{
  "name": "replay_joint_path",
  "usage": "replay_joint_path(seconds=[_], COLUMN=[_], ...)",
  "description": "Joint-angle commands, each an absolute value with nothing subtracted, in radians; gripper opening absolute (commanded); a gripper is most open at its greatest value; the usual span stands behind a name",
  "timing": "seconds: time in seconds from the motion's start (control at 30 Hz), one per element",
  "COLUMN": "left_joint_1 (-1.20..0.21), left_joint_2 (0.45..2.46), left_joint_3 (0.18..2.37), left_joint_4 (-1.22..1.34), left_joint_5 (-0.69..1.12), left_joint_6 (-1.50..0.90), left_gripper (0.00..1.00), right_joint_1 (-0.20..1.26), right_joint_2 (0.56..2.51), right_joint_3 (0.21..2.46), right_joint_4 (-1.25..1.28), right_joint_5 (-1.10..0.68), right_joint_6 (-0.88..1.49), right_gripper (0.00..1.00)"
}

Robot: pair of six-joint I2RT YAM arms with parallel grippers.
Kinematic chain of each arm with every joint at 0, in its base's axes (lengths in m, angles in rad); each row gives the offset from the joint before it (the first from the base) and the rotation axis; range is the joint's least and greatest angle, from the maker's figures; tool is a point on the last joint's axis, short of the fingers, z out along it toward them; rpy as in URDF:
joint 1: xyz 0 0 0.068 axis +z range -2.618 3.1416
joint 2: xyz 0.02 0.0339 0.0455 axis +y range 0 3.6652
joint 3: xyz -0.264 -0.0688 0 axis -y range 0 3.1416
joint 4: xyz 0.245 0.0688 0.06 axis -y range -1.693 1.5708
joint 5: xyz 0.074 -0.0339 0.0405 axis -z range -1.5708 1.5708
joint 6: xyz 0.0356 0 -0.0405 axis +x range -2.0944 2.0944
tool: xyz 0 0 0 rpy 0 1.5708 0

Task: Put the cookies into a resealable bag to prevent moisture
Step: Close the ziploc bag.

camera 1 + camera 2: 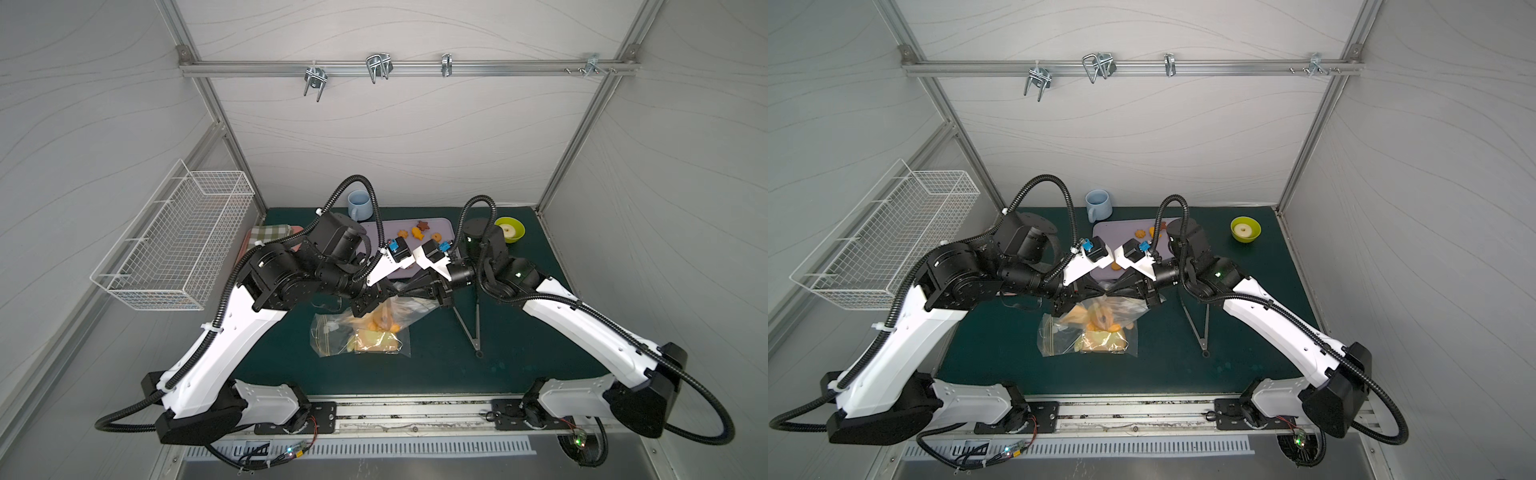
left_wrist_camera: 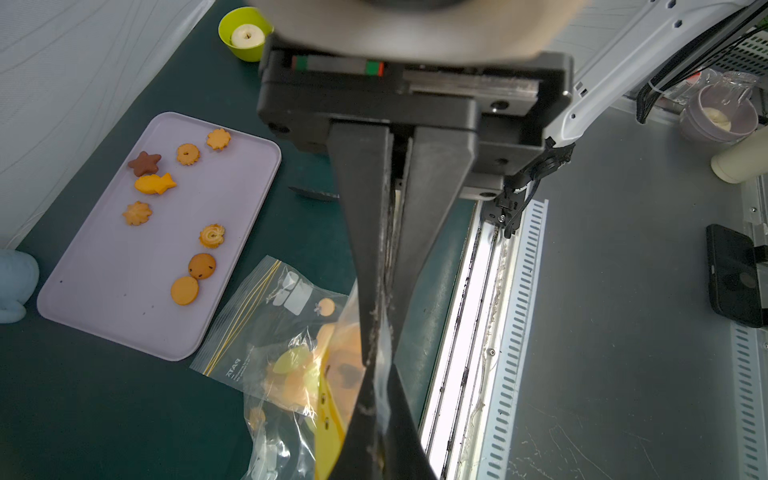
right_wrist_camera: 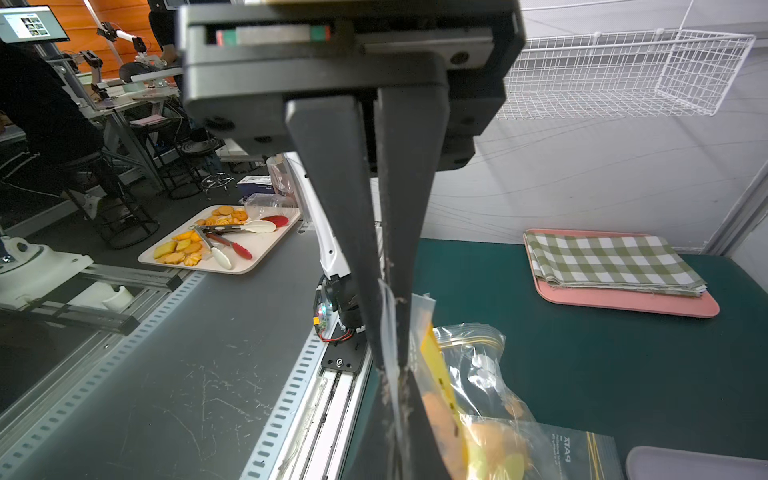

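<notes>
Eight cookies [image 2: 154, 184] (one a brown star) are spread on the smooth lilac tray [image 2: 116, 270] in the left wrist view; the left gripper [image 2: 376, 365] is clenched on the crinkled clear bag [image 2: 336, 345]. In the right wrist view, the right gripper [image 3: 392, 368] is clamped on the same film. In both top views, bare green bench [image 1: 498, 353] is seen around the bag.

So the resealable bag [image 2: 257, 307] is clear glossy plastic film, all crinkly. The cookies [image 2: 185, 290] look matt, a few of them ridged. Under them the tray [image 2: 104, 270] is smooth matt lilac plastic. The table [image 1: 457, 374] has a dark green matt cover. Both the left tool [image 2: 376, 357] and right tool [image 3: 390, 361] are matt black plastic, scuffed whitish on the inner edges. The checked cloth [image 3: 602, 262] is woven, and the basket [image 1: 174, 241] is white coated wire.
</notes>
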State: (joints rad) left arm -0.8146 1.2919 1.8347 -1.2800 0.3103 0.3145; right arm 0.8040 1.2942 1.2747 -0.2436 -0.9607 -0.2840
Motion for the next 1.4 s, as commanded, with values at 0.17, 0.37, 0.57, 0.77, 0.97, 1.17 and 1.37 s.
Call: replay_joint_path(seconds=[0.17,0.37,0.57,0.77,0.97,1.17,1.37], left_joint_1=[-0.821,-0.821,-0.821,-0.821,-0.821,-0.821,-0.821], left_joint_2=[1.277,1.269,1.271,1.271,1.267,1.271,1.276], left_joint_3=[1.863,1.858,1.856,1.856,1.85,1.851,1.855], left_joint_4=[-1.239,-1.234,-1.236,-1.231,-1.207,-1.204,-1.205], left_joint_5=[0.311,0.315,0.314,0.313,0.325,0.331,0.333], left_joint_6=[0.335,0.333,0.334,0.33,0.313,0.31,0.311], left_gripper=[0.0,0.0,0.0,0.0,0.0,0.0,0.0], right_joint_1=[0.809,0.809,0.809,0.81,0.813,0.839,0.845], right_joint_2=[1.242,1.241,1.233,1.219,1.196,1.165,1.16], right_joint_3=[1.232,1.228,1.225,1.208,1.179,1.153,1.152], right_joint_4=[-0.217,-0.201,-0.197,-0.175,-0.127,-0.109,-0.104], right_joint_5=[-0.932,-0.936,-0.917,-0.907,-0.85,-0.763,-0.755], right_joint_6=[-0.307,-0.295,-0.287,-0.287,-0.286,-0.322,-0.322], right_gripper=[0.05,0.31,0.0,0.32,0.31,0.28,0.24])
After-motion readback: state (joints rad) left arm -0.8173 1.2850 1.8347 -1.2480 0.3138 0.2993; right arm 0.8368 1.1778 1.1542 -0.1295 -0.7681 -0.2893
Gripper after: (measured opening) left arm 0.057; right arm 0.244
